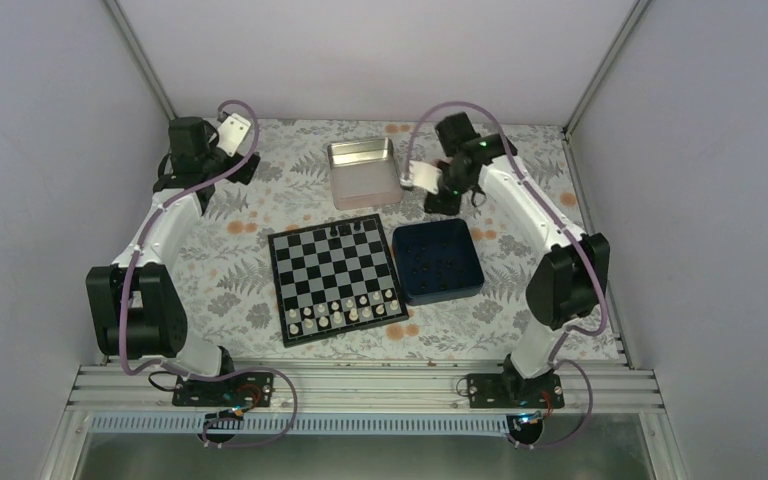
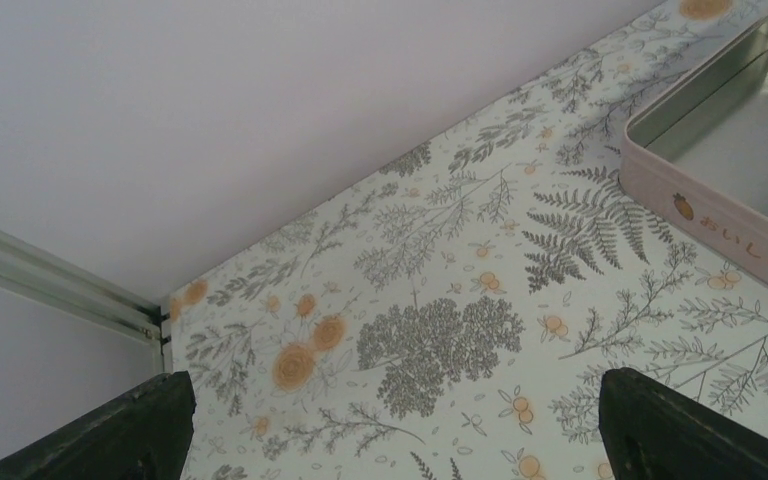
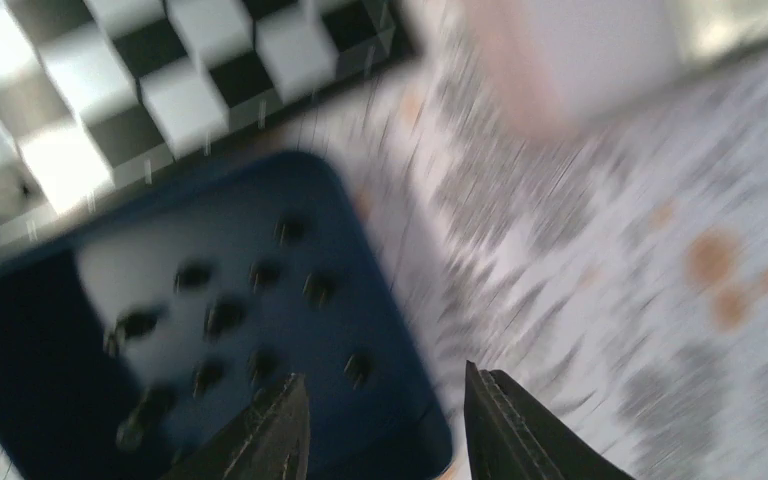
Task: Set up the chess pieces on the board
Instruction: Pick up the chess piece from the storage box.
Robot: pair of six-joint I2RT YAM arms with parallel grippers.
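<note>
A: Right claw (image 3: 385, 388): jaws partway apart, nothing between them. The wrist view is smeared, but the gap is plain.

B: Hanging over what?

A: Over the edge of the navy box (image 3: 375, 300), half above the flowered tablecloth (image 3: 600, 300). Most of the black chessmen (image 3: 222, 315) lie scattered on the box floor, apart from one another.

B: And the left claw (image 2: 397, 388)?

A: Spread wide and empty, high over the cloth at the far left corner, near the tin (image 2: 700, 225). It takes no part, by the look of it.

B: The board (image 1: 332, 270)?

A: It sits just left of the box. Cream chessmen (image 1: 345, 310) fill the two near rows. Only a few black ones stand on the far row, too small to name.

B: So which step?

A: Likely fetching the next black man. The next move calls for a descent into the box with the jaws straddling a single piece clear of its neighbours. Then a gentle close and a carry to an open far-row square, where the piece is set upright.
</note>
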